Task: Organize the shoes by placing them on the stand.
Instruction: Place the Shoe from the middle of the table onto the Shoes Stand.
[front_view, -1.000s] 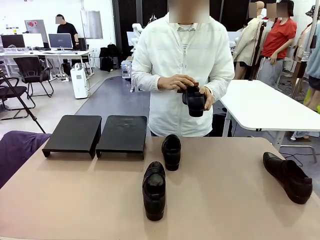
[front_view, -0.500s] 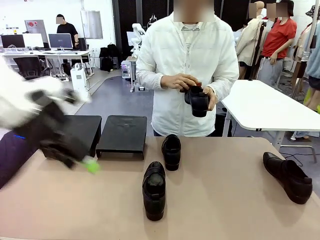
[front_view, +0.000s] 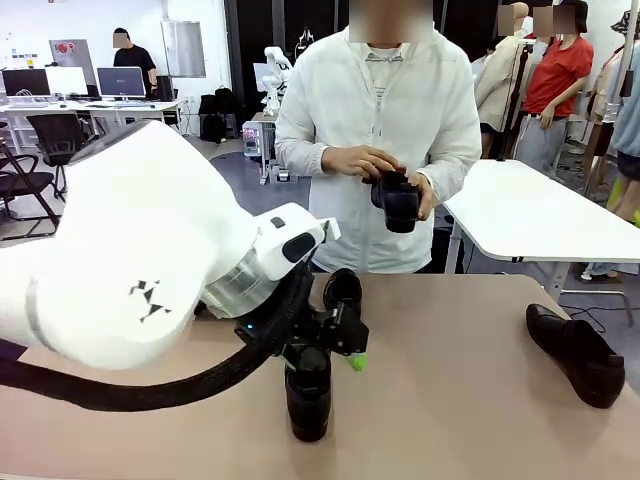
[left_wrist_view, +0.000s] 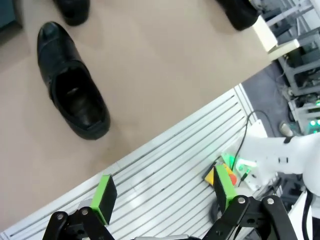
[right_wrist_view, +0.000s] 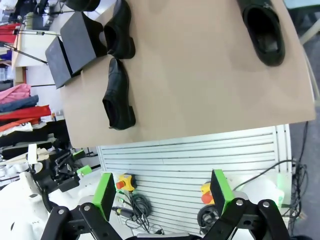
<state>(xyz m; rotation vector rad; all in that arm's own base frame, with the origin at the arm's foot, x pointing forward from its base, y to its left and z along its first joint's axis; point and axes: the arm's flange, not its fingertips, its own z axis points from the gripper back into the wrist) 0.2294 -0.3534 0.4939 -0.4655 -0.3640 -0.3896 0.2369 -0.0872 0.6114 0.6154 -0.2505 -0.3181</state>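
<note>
Shoes (right_wrist_view: 120, 95): 4 black ones, none on the stand (right_wrist_view: 80, 42) yet. R gripper (right_wrist_view: 161, 191) hangs high over the robot's side, jaws spread wide, nothing btwn them. Nearest shoe (front_view: 308, 400) lies flat mid-table (front_view: 450, 400), heel twd the robot's edge. L gripper (left_wrist_view: 164, 189), on the big white L arm (front_view: 130, 270), hovers well above the table, not yet right over that shoe, also wide open & empty, green pads (left_wrist_view: 105, 192) well apart. 2nd shoe (front_view: 343, 290) sits a bit further back, just beside the stand, partly hidden by the L arm from the front. 3rd shoe (front_view: 578, 352) lies well apart at the table's R end, angled. Stand = 2 low black platforms side by side at the far L. Behind the table a person (front_view: 375, 110) in a white shirt holds the 4th shoe (front_view: 398, 203) in both hands (front_view: 355, 162), up off the table.
</note>
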